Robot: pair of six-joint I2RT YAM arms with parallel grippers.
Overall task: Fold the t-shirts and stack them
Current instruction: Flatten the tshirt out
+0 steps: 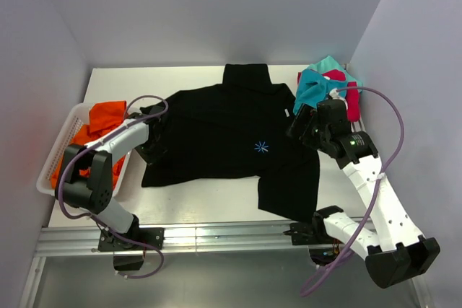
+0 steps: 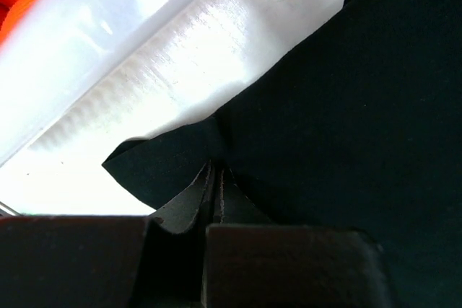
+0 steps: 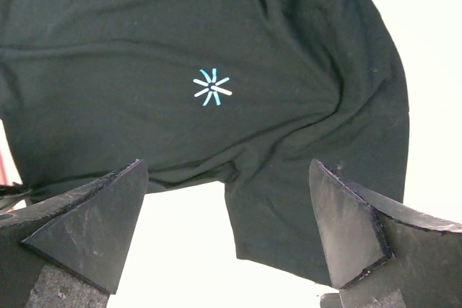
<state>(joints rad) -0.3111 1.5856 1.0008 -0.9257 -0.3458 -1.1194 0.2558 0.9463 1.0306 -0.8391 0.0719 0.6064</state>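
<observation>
The large black t-shirt [image 1: 224, 131] lies spread on the white table, its blue starburst mark [image 1: 261, 147] facing up. My left gripper [image 1: 150, 141] is at the shirt's left edge; in the left wrist view it [image 2: 214, 182] is shut on a pinched fold of the black cloth [image 2: 325, 106]. My right gripper [image 1: 299, 124] hovers over the shirt's right side, open and empty. In the right wrist view it [image 3: 227, 171] looks down on the shirt [image 3: 180, 34], the starburst [image 3: 211, 87] and one sleeve. The teal t-shirt [image 1: 314, 84] and pink-red t-shirt [image 1: 351, 100] lie bunched at the back right. The orange t-shirt [image 1: 103, 122] is in a basket.
A white slotted basket [image 1: 63, 142] stands at the table's left edge beside my left arm; its wall shows in the left wrist view [image 2: 86, 41]. Grey walls close in the table on the left, back and right. A metal rail [image 1: 216, 236] runs along the near edge.
</observation>
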